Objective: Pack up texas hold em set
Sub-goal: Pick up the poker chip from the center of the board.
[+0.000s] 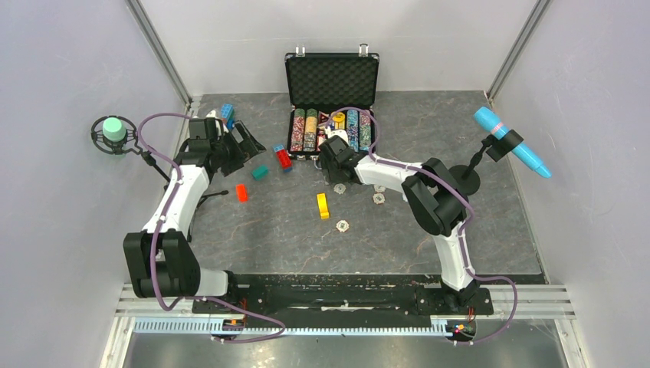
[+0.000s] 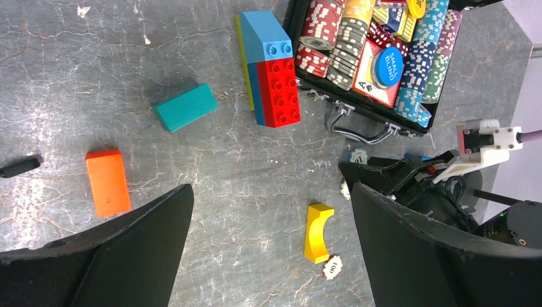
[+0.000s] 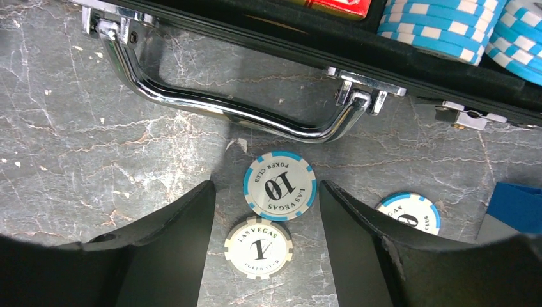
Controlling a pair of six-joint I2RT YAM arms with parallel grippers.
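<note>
On the table (image 1: 268, 238) the black case (image 1: 332, 77) stands open at the far middle, lid up, its rows of coloured chips (image 1: 310, 129) already in the foam — most of the set is home, I'd say, though the lid is not yet shut. The left gripper (image 2: 270, 192) hangs wide open and empty over the toy bricks (image 2: 278, 93). The right gripper (image 3: 266, 192) sits low before the case's handle (image 3: 224, 109), jaws apart either side of two loose chips, a blue-edged ten (image 3: 279, 185) and a white one (image 3: 259, 247), gripping neither. A third (image 3: 409, 213) lies just beside — a few more farther out (image 1: 342, 225) are left to gather.
</note>
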